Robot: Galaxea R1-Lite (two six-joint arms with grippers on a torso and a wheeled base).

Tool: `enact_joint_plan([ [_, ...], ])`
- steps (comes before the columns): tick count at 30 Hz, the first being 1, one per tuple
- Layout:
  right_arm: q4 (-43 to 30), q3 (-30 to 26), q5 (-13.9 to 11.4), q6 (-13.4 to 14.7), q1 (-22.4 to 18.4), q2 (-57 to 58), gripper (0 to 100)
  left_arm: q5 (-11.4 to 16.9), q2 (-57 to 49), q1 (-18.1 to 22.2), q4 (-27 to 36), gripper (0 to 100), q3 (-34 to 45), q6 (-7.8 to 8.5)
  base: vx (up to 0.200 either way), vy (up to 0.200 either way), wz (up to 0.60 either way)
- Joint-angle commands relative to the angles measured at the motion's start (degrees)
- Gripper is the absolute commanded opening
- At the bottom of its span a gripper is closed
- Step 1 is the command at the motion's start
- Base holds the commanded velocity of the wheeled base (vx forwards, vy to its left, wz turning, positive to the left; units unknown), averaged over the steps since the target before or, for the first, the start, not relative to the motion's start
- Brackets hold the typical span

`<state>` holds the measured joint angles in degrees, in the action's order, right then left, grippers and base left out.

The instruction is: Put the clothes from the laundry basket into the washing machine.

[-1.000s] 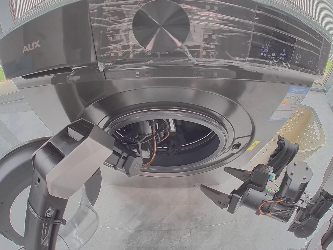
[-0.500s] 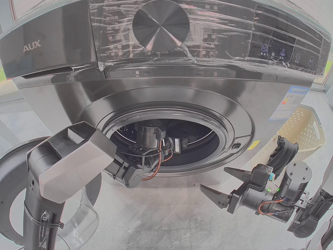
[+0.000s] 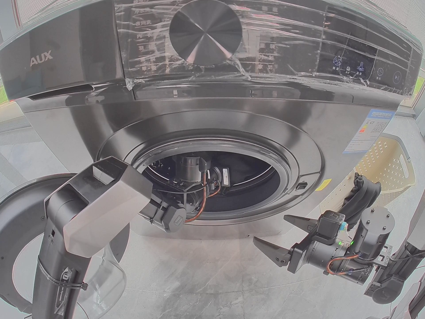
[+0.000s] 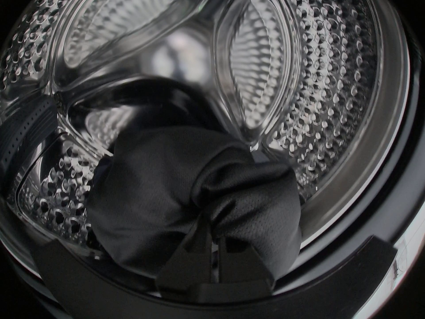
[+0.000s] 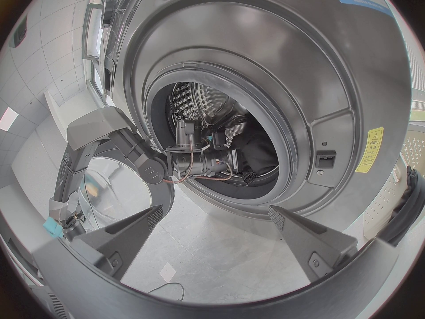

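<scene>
Head view: we see the left arm, reaching into the washing machine (image 3: 221, 111), shifted slightly right since a moment ago. The right tool (image 3: 270, 229), spread wide and empty, has dipped a little beside the laundry basket (image 3: 389, 165).

Left wrist view: the left tool (image 4: 217, 249) pinches a black garment (image 4: 177, 187). The garment is a bunched lump, broadest left to right, bulging just beyond the fingertips inside the drum (image 4: 336, 76).

Right wrist view: the garment sits low, just inside the door opening.

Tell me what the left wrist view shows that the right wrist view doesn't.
Left wrist view alone: the left tool up close, pinched shut on a fold of the black garment.
Right wrist view alone: the open right tool, the left arm reaching through the opening, the swung-open door, the yellow sticker, the basket and the floor.
Both: the drum with the garment inside.
</scene>
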<state>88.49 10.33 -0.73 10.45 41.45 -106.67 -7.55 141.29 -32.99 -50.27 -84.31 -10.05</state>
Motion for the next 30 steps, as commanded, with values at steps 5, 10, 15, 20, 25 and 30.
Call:
enact_joint_plan([
  [5, 0.01, 0.22, 0.03, 0.10, 0.04, -0.21, 100, -3.35, 8.83, 0.73, -5.36, 0, -17.47, -2.87, 0.000, 0.000, 0.00],
  [10, 0.01, 0.13, 0.03, 0.01, 0.12, -0.21, 100, -4.32, 13.22, 1.52, -6.59, 0, -29.42, -2.96, 0.000, 0.000, 0.00],
  [15, 0.01, 0.13, 0.03, 0.01, 0.12, -0.21, 100, -4.58, 14.01, 1.52, -6.59, 0, -30.28, -2.96, 0.000, 0.000, 0.00],
  [20, 0.01, 0.05, 0.03, 0.10, 0.12, -0.21, 100, -5.02, 14.19, 1.44, -6.24, 0, -30.28, -2.96, 0.000, 0.000, 0.00],
  [25, 0.01, 0.05, 0.03, 0.01, 0.12, -0.21, 100, -5.37, 13.66, 1.17, -6.06, 100, -30.04, -3.14, 0.000, 0.000, 0.00],
  [30, 0.01, -0.13, 0.03, 0.10, 0.04, -0.12, 100, -6.08, 4.61, 0.38, -3.87, 100, -13.42, -2.96, 0.000, 0.000, 0.00],
])
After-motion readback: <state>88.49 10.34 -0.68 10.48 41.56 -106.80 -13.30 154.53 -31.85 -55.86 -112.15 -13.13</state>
